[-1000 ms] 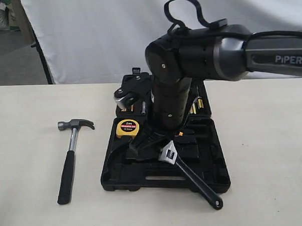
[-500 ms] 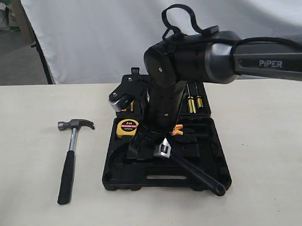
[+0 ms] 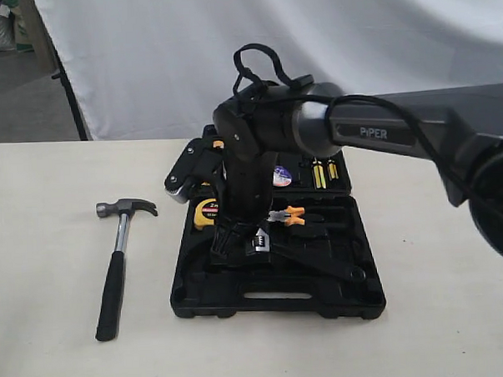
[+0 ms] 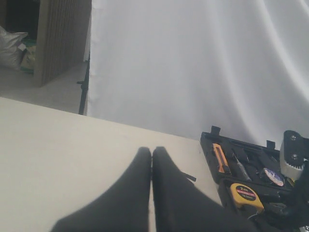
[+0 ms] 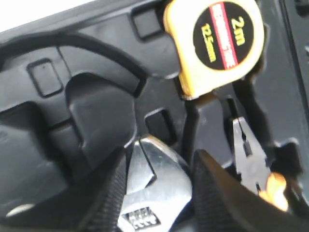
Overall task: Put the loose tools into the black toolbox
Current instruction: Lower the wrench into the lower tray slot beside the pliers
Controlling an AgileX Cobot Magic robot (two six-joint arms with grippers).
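Pinching the wrench (image 5: 157, 186) head with right gripper (image 5: 161, 157) jaws, above the black toolbox (image 3: 206, 303). Holding left gripper (image 4: 151, 152) jaws pressed together. Leaves 1 hammer (image 3: 116, 274) out on the table (image 3: 441, 314).

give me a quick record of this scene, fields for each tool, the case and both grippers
hammer: lying on the table, left of the toolbox in the exterior view, untouched
wrench: head between the right gripper fingers, handle stretching across the toolbox's near half
tape roll: in the toolbox's far half
tape measure: in the toolbox
pliers: in the toolbox
left gripper: shut, holding nothing, over the table
right gripper: shut on the wrench head
left to do: hammer not yet stored, wrench not yet released
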